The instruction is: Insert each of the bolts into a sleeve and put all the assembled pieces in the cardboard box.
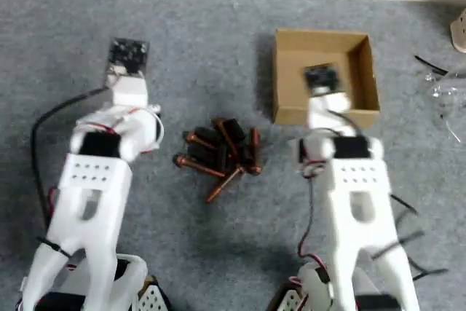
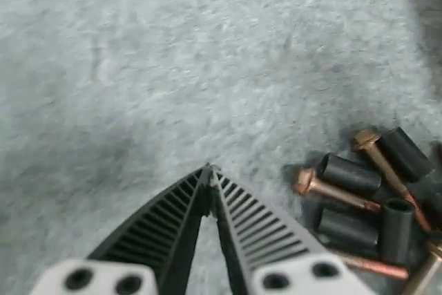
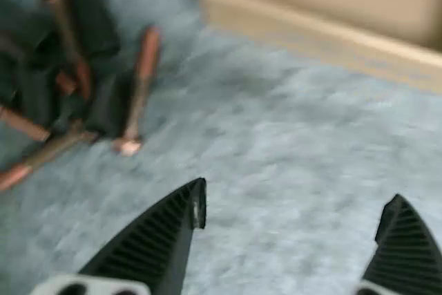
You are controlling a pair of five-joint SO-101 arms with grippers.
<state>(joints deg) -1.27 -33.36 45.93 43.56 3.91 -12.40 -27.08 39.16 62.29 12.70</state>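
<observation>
Grey felt mat (image 1: 218, 20) covers the table, with a pale wall strip along the 12 o'clock edge. The left arm (image 1: 95, 180) stands at 9 o'clock of the pile (image 1: 222, 151), and the right arm (image 1: 349, 180) at 3 o'clock. The box (image 1: 320, 34) sits at 2 o'clock of the pile, partly hidden by the right wrist. Copper bolts (image 2: 335, 191) and black sleeves (image 2: 350, 174) lie tangled and unassembled. Clear plastic and wires (image 1: 444, 92) lie at the 3 o'clock edge. The left gripper (image 2: 209, 168) has its tips together and holds nothing; the right gripper (image 3: 298, 198) gapes wide.

Copper-coloured bolts (image 1: 200, 167) and black sleeves (image 1: 206, 136) are lying on the speckled grey table (image 1: 218, 34); the box (image 1: 291, 116) is showing tan, the arms (image 1: 95, 180) white.
</observation>
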